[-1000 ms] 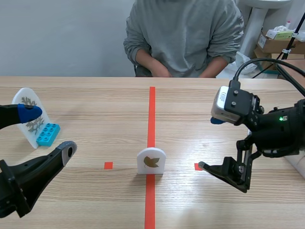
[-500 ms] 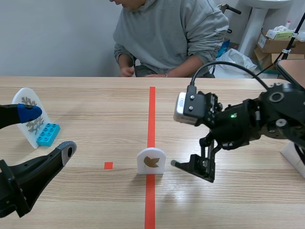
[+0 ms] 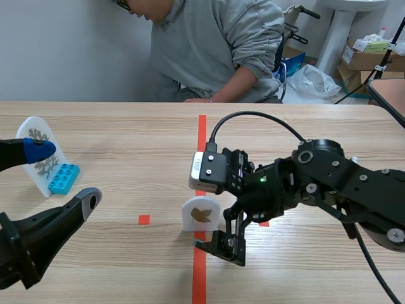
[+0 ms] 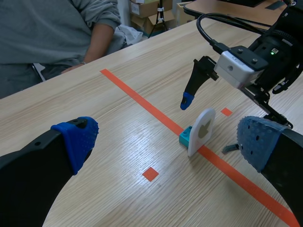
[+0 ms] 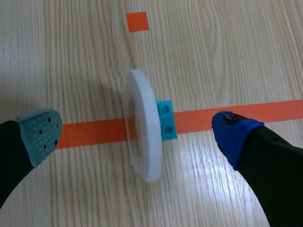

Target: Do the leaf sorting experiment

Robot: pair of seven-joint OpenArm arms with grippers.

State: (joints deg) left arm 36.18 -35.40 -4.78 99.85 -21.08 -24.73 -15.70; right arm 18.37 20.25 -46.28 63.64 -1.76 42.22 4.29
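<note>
Blue and grey-green pads of the right gripper (image 5: 137, 135) stand wide apart, one on each side of the white leaf card (image 3: 201, 214) and touching neither face. This straddle looks like the set-up for a pinch across its flat sides. The card stands upright in a small turquoise brick (image 5: 165, 120) on the orange tape line (image 3: 201, 136) at mid-table. The left gripper (image 4: 168, 142) hangs open at the left, near a second leaf card (image 3: 35, 142) with its own blue brick (image 3: 63, 178), likely a sorting reference. A person (image 3: 209, 44) sits across the table.
</note>
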